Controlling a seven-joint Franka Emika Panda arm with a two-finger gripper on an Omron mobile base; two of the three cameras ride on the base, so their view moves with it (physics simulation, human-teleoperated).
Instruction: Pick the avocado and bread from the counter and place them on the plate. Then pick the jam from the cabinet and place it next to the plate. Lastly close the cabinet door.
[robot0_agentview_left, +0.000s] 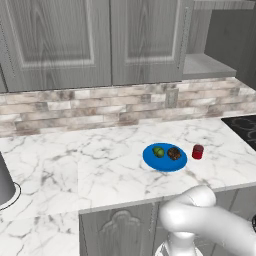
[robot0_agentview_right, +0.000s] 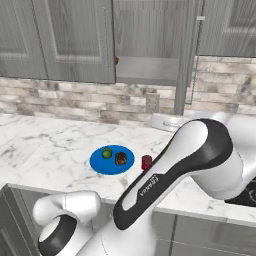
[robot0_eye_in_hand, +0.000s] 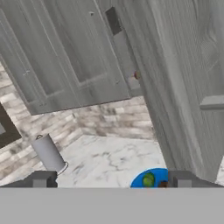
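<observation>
Left base view shows the plate (robot0_agentview_left: 165, 159) on the counter (robot0_agentview_left: 75, 165), with the avocado (robot0_agentview_left: 158, 151) and the bread (robot0_agentview_left: 174, 153) side by side on it. The jam (robot0_agentview_left: 198, 152) stands upright just beside the plate, on its stove-facing side, so the food and jar steps look done. Above and beyond the plate, the cabinet (robot0_agentview_right: 147, 67) is open with an orange-brown item still on its grey shelf, and the cabinet door (robot0_eye_in_hand: 183, 87) swings out edge-on toward the robot. Closing it appears to be what remains. Hand view has the gripper (robot0_eye_in_hand: 111, 179) close beside the door's face, its finger tips (robot0_eye_in_hand: 41, 178) spread wide and holding nothing, likely placed to push the door rather than grasp it.
</observation>
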